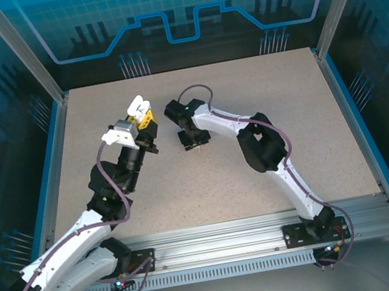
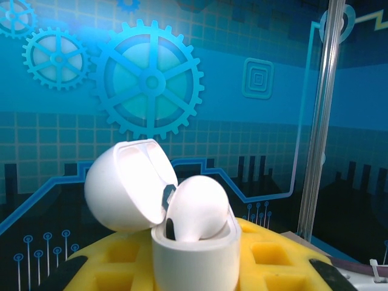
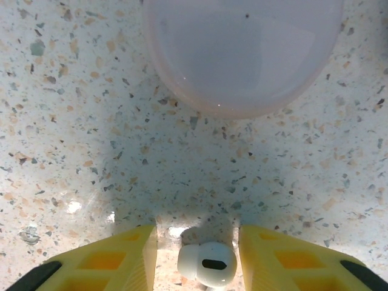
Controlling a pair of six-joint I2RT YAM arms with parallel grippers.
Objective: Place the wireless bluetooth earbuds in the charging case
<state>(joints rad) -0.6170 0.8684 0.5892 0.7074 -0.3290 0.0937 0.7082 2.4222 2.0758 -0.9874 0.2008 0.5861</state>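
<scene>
the left fingers [image 2: 273, 260] are closed on a white charging case [image 2: 194, 260] and hold it upright above the worktop [image 1: 288, 122], their yellow pads pressed to both sides of its body. the case's lid [image 2: 130, 185] is hinged back and stands open to one side. a white earbud [image 2: 197, 209] sits in the case, its rounded head standing above the rim and a small dark slit showing low on its side. behind it rise a blue wall with printed gears [image 2: 151, 82] and a metal post [image 2: 324, 121].

from above, the case [image 1: 140, 108] shows at the tip of the left arm, over the far left-middle of the speckled worktop, with the yellow fingers [image 1: 145, 119] just below it.

the right fingers [image 3: 121, 260] point straight down at the worktop [image 3: 73, 121] and are part open. a loose earbud [image 3: 207, 264], white with a dark oval opening, lies on the worktop between them. one finger is just beside it and a clear gap shows at the other, so it is not clamped. just beyond it lies a pale round thing [image 3: 242, 54], blurred and cut off by the frame's edge, perhaps a dish or a lid. from above, the right fingers [image 1: 193, 139] are near the middle of the worktop, close to the left arm's wrist.
</scene>
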